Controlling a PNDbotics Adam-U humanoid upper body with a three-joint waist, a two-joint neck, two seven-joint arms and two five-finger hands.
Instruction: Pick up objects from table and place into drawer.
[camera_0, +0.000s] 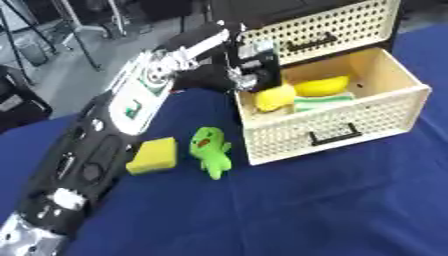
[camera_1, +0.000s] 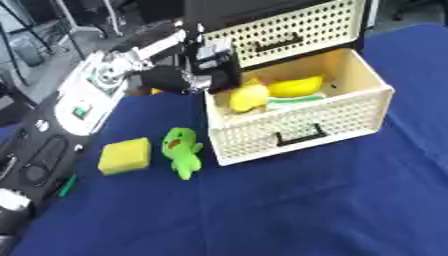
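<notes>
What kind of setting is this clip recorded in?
Probably a lab or workshop set up for robot trials: a table under a blue cloth, tripod legs on a grey floor behind, and toy props like a green plush.

Matt blue cloth covers the table (camera_0: 332, 210); the cream drawer (camera_0: 337, 125) looks like perforated plastic, the green toy (camera_0: 211, 150) plush, the yellow sponge (camera_0: 153, 155) porous

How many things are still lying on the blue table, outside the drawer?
3: a yellow sponge beside the robot's left arm, a green plush toy between the sponge and the open drawer, and a green block mostly hidden by the arm. The arm could be hiding something behind it.
</notes>
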